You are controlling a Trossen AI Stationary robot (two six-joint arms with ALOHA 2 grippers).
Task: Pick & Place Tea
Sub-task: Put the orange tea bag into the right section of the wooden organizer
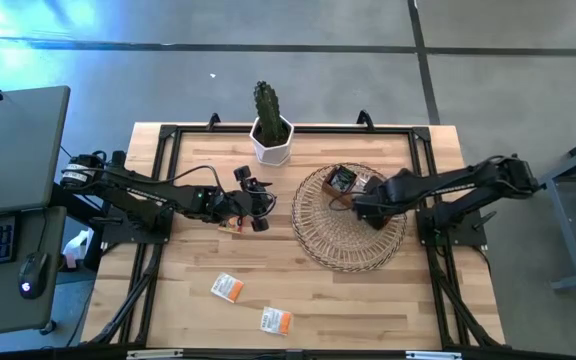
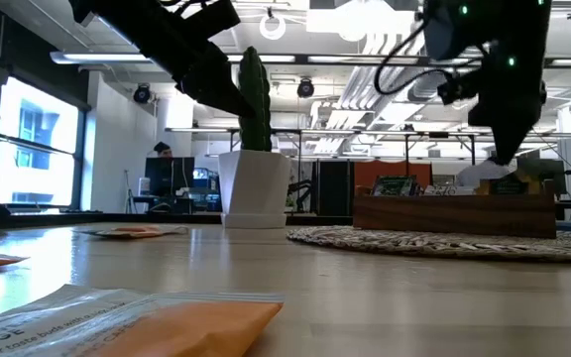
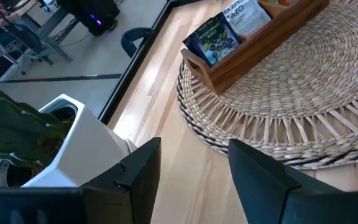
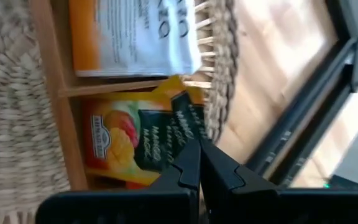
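Two white-and-orange tea sachets [image 1: 227,288] [image 1: 275,320] lie flat on the near part of the table, and a yellow-red one lies under my left arm. My left gripper [image 3: 191,155] [image 1: 255,207] hovers open between the cactus pot and the wicker tray, holding nothing. The brown wooden box [image 1: 351,184] stands on the round wicker tray [image 1: 348,240] with sachets in it: a dark blue one [image 3: 216,38], a white-and-orange one [image 4: 132,37] and a yellow-red mango one [image 4: 114,146]. My right gripper [image 4: 196,146] [image 1: 360,207] is over the box, shut on a yellow-red sachet. My right gripper pinches a yellow-red sachet by its dark printed edge band [image 4: 184,121] between the two fingertips, coming from above and pointing down. The sachet shows nearly edge-on, tilted, over the box compartment that holds the mango sachet. Whether it is clear of the box, I cannot tell.
A cactus in a white pot [image 1: 271,135] stands at the far middle of the table, just beyond my left gripper. Black frame rails [image 1: 168,150] run along the table's edges. A desk with a keyboard and mouse [image 1: 8,240] stands off the left side.
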